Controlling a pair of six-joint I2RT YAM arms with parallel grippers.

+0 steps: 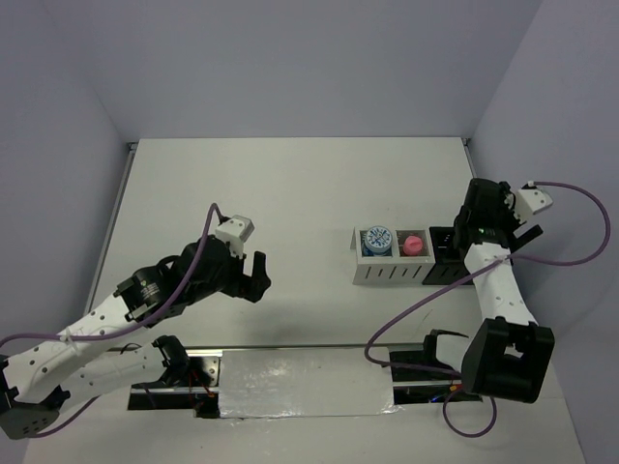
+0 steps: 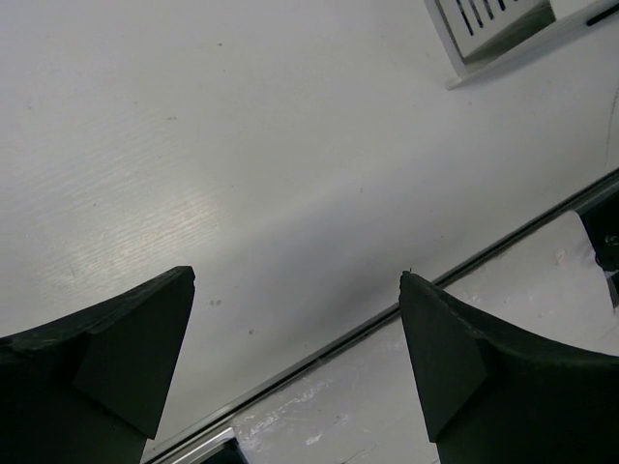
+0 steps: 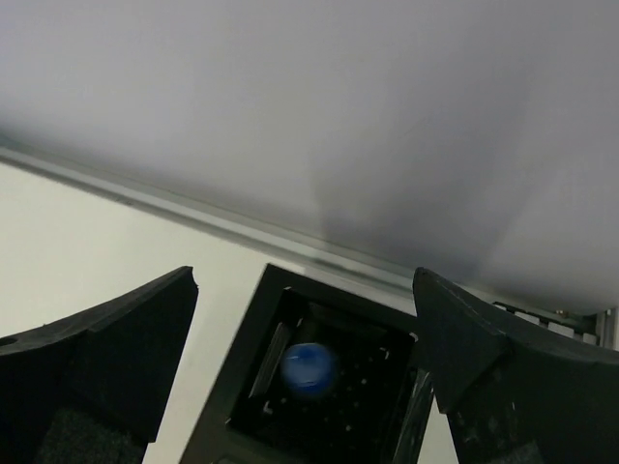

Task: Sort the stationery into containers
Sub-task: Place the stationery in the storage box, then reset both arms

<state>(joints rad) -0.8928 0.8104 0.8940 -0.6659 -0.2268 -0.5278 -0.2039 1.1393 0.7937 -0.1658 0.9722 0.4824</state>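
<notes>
The white slatted organizer point(image 1: 387, 271) stands right of centre. It holds the dotted-lid tin point(image 1: 377, 240) in its left compartment and the pink tube point(image 1: 413, 245) in its right one. The black mesh box point(image 1: 441, 249) stands against its right side. My right gripper point(image 1: 473, 229) hangs open just above that box. In the right wrist view the gripper point(image 3: 305, 277) is open and empty. Below it, inside the box point(image 3: 247, 372), lies a blurred blue round item point(image 3: 309, 367); I cannot tell which one. My left gripper point(image 1: 254, 275) is open and empty over bare table point(image 2: 295, 275).
A corner of the organizer point(image 2: 484, 29) shows at the top right of the left wrist view. A taped metal strip point(image 1: 305, 382) runs along the table's near edge between the arm bases. Walls close in at the back and right.
</notes>
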